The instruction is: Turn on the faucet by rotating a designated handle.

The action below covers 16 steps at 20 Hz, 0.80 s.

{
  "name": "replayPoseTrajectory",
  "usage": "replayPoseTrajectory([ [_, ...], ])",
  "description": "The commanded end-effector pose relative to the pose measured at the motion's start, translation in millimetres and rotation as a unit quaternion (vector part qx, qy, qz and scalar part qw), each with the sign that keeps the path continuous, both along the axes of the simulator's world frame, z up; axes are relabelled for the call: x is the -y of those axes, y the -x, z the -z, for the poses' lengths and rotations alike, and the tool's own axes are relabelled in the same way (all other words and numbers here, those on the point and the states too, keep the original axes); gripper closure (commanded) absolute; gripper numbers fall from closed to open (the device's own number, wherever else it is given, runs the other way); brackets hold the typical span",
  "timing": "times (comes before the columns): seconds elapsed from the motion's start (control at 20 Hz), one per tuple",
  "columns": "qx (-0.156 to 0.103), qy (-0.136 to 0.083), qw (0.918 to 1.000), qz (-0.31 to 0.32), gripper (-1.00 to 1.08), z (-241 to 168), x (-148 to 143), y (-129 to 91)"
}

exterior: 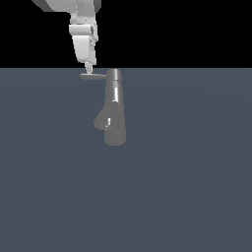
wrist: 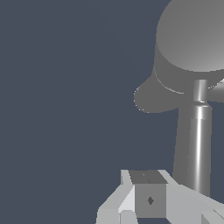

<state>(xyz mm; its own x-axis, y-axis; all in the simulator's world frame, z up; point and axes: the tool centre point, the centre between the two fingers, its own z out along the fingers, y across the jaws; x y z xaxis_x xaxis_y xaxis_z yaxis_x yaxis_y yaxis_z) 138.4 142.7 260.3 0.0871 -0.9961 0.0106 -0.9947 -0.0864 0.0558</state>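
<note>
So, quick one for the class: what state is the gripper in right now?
Gripper: fingers look closed together with nothing between them, tips just above the handle of the faucet.

A flat slate-blue floor (exterior: 187, 197) filled the lower part of the exterior view, smooth and unmarked, without seams or texture. Above it sat a plain black backdrop (exterior: 187, 29), and the two met at a straight, level horizon line. No walls, furniture or windows showed. The light was even and soft. In the wrist view the same slate-blue surface (wrist: 57, 87) took up most of the picture.
</note>
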Motion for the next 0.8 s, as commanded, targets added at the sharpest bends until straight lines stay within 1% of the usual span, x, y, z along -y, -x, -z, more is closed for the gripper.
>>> replayPoseTrajectory([
  [0.0, -0.002, -0.002, 0.9999, 0.016, 1.08, 11, -4, -4],
  [0.4, -0.003, -0.005, 0.9992, 0.04, 1.08, 24, -8, -10],
  [0.65, -0.003, -0.005, 0.9992, 0.04, 1.08, 25, -8, -10],
  [0.75, -0.003, -0.005, 0.9992, 0.04, 1.08, 23, -8, -6],
])
